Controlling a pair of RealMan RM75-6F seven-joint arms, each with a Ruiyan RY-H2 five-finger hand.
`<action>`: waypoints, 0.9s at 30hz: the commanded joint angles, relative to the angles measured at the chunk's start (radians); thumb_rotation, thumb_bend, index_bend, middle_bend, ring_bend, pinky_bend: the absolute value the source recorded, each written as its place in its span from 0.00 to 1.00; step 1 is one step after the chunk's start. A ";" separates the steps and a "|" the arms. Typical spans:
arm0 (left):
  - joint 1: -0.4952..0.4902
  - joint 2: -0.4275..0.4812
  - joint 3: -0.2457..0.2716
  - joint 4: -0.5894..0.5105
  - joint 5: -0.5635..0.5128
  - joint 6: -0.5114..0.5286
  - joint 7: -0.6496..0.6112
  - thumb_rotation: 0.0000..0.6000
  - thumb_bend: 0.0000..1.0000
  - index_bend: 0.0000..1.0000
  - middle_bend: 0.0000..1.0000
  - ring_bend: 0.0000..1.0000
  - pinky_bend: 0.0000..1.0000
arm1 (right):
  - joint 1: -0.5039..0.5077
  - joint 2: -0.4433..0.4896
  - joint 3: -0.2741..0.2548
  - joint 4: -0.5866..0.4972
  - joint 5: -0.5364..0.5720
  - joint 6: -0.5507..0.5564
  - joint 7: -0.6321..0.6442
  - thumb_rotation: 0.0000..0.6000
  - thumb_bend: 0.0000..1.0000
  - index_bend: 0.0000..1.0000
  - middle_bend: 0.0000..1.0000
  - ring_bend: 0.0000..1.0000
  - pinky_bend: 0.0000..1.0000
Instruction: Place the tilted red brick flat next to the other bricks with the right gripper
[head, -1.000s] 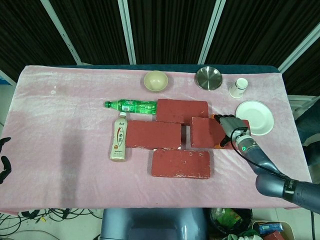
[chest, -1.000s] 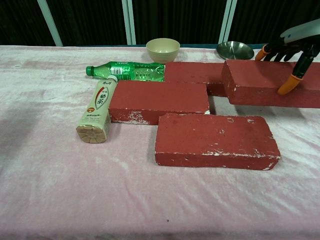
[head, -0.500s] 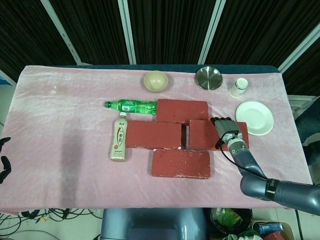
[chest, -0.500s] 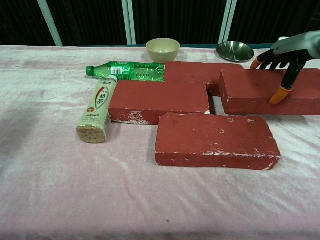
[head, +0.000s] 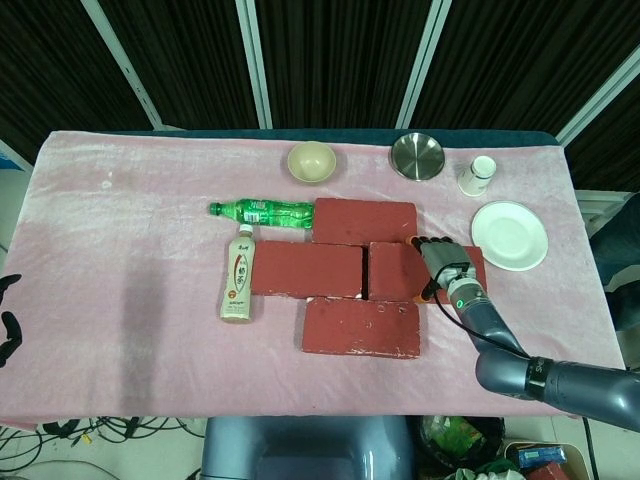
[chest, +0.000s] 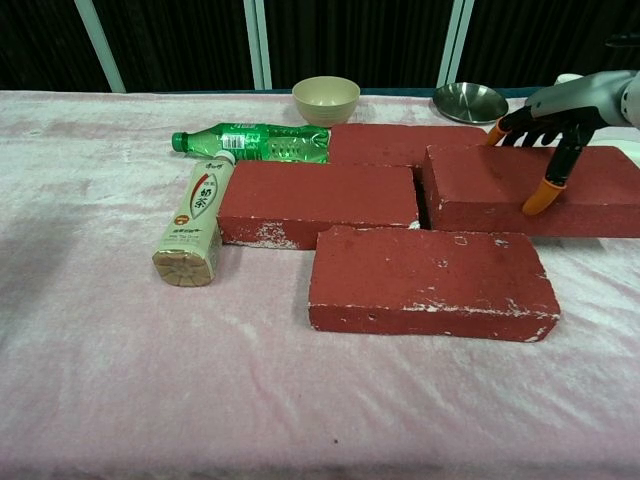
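Observation:
The red brick (head: 392, 272) (chest: 470, 185) is held just above the pink cloth, its left end close against the middle brick (head: 305, 268) (chest: 315, 195). A back brick (head: 365, 220) (chest: 385, 142) and a front brick (head: 362, 327) (chest: 430, 280) lie beside it. My right hand (head: 442, 264) (chest: 548, 112) sits over its right half, fingers on the far edge and thumb reaching toward the near edge, holding it. Only dark fingertips of my left hand (head: 6, 325) show at the left edge of the head view.
A green bottle (head: 262, 211) (chest: 250, 141) and a beige drink bottle (head: 238, 275) (chest: 192, 222) lie left of the bricks. Behind are a cream bowl (head: 311, 160) (chest: 326, 97), a steel bowl (head: 418, 155) (chest: 470, 101) and a white cup (head: 479, 174). A white plate (head: 510, 235) is right of the hand.
My right hand moved left with the brick. The brick came down from its raised tilt to just above the cloth, closing the gap to the middle brick.

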 joint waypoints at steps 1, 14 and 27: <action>0.000 0.000 0.000 0.000 0.000 0.000 0.000 1.00 0.74 0.21 0.05 0.00 0.00 | 0.000 -0.009 0.005 0.010 -0.002 0.001 0.002 1.00 0.09 0.22 0.31 0.15 0.08; -0.001 0.000 0.000 0.001 -0.001 -0.002 0.000 1.00 0.74 0.21 0.05 0.00 0.00 | 0.010 -0.033 0.008 0.032 0.021 -0.014 -0.010 1.00 0.09 0.22 0.31 0.15 0.08; -0.002 0.000 0.000 0.000 -0.003 -0.004 0.002 1.00 0.74 0.21 0.05 0.00 0.00 | 0.009 -0.057 0.019 0.053 0.016 -0.015 -0.001 1.00 0.09 0.22 0.29 0.15 0.08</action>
